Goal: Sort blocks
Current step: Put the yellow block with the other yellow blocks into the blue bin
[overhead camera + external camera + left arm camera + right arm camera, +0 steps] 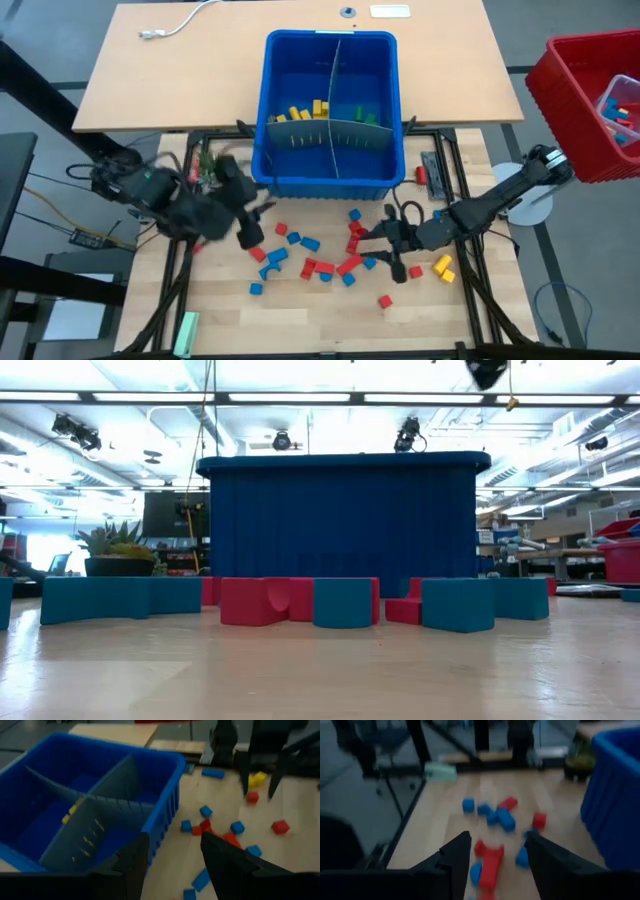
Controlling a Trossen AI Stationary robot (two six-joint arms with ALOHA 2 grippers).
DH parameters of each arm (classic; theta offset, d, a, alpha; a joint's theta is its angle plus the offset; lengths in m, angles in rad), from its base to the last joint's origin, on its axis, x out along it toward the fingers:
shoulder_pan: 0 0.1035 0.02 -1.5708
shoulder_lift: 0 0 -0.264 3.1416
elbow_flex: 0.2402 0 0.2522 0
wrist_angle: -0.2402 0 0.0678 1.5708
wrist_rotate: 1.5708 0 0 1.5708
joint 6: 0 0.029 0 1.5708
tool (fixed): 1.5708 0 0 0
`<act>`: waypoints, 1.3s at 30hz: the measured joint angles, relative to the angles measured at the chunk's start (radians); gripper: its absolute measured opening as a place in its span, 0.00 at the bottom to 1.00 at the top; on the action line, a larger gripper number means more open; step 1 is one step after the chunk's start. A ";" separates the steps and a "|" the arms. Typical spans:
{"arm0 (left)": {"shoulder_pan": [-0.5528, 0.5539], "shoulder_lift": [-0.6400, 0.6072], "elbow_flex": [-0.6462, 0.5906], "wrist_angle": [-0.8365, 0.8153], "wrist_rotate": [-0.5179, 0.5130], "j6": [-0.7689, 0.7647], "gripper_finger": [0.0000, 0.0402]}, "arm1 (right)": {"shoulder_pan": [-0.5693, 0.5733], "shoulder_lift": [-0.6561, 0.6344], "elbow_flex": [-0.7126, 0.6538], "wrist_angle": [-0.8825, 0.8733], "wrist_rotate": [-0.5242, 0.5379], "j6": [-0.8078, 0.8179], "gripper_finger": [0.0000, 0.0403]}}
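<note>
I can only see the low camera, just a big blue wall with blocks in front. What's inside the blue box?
Observer: From above, the blue bin has grey dividers; yellow blocks sit in one compartment, green blocks in the next.
Operator: Where are the robot's hands?
Observer: The right gripper hovers over the loose blocks, fingers open, a red block below them.
Operator: And the other one?
Observer: The left gripper is by the bin's near-left corner, fingers open, holding nothing.

surface: wooden table (300, 320); on it: blue bin (330, 175); scattered blocks (330, 268); pale green bar (186, 333)
</note>
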 joint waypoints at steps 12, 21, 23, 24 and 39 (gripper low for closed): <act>-0.081 0.003 -0.437 0.501 -0.012 -0.141 0.48 | 0.105 -0.033 0.273 -0.962 -0.220 0.321 0.52; -0.079 0.004 -0.617 0.842 -0.011 -0.042 0.48 | 0.293 -0.030 0.173 -1.158 -0.316 0.579 0.49; -0.079 0.004 -0.631 0.888 0.001 -0.021 0.48 | 0.337 -0.030 0.136 -1.156 -0.307 0.596 0.50; -0.079 0.004 -0.637 0.911 0.003 -0.011 0.48 | 0.358 -0.030 0.114 -1.158 -0.304 0.597 0.51; -0.078 0.003 -0.649 1.002 0.026 0.081 0.48 | 0.433 -0.030 -0.127 -1.014 -0.341 0.615 0.49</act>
